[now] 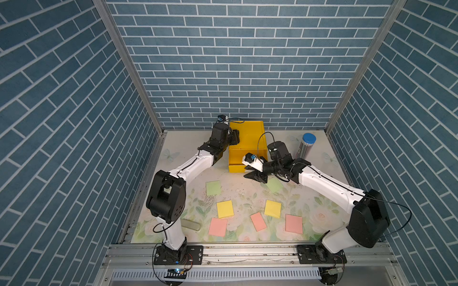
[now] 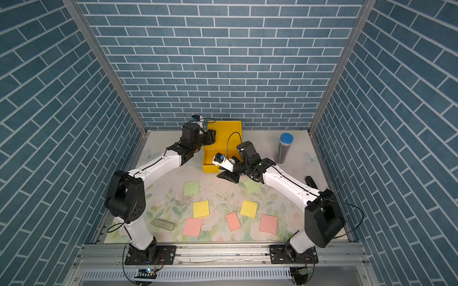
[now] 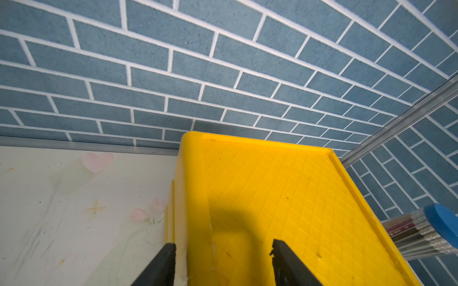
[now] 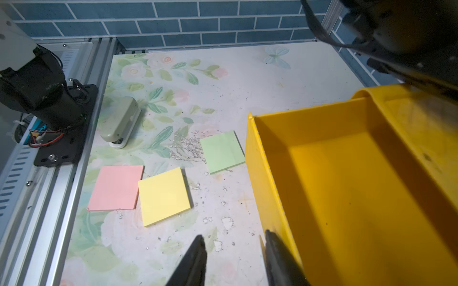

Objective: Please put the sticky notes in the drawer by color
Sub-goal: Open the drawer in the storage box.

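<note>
Taking the back wall as twelve o'clock in a top view, the coming move hangs, I judge, on where the nearest note lies from the right claw (image 4: pixel 233 241). That claw hovers well above the worktop (image 1: pixel 244 198), just outside the front wall of the pulled-out top drawer (image 1: pixel 238 168), at that wall's three-o'clock end. Its jaws are a little parted with only bare worktop between them, and it holds nothing. The drawer juts toward six o'clock from the yellow cabinet (image 1: pixel 246 133) and looks empty in the right wrist view. The sticky notes (image 1: pixel 272 208) all lie flat on the worktop. One pale green note (image 1: pixel 273 185) lies close by at about four o'clock of the claw, its far corner hidden by the right arm. It is square and turned askew, so it offers no long axis, only skewed edges. The second green note (image 1: pixel 213 187) lies at about eight o'clock, farther off. The left claw (image 3: pixel 223 244) stands astride the cabinet's nine-o'clock top edge with its jaws apart. Whether they pinch that edge I cannot tell. So the right arm is the nearer one.
</note>
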Tool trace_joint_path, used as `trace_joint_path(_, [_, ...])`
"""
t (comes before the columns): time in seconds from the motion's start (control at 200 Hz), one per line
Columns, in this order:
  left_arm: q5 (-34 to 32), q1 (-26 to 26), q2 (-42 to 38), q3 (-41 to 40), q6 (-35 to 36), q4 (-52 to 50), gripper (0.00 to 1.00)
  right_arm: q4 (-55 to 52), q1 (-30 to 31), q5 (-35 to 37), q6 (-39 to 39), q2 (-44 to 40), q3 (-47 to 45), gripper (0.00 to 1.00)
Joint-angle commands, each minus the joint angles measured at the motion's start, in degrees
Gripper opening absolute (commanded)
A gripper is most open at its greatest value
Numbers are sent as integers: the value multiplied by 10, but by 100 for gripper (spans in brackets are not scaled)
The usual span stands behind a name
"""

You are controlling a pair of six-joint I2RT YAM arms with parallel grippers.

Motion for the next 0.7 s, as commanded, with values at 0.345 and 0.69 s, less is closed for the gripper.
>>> trace_joint_path(0.345, [15, -4, -1, -29, -3, -66, 67, -13, 45, 44, 51, -34, -14, 55])
trace_joint_path(0.69, [35, -5, -42, -11, -7, -45, 100, 39, 45, 35, 66, -70, 12, 58])
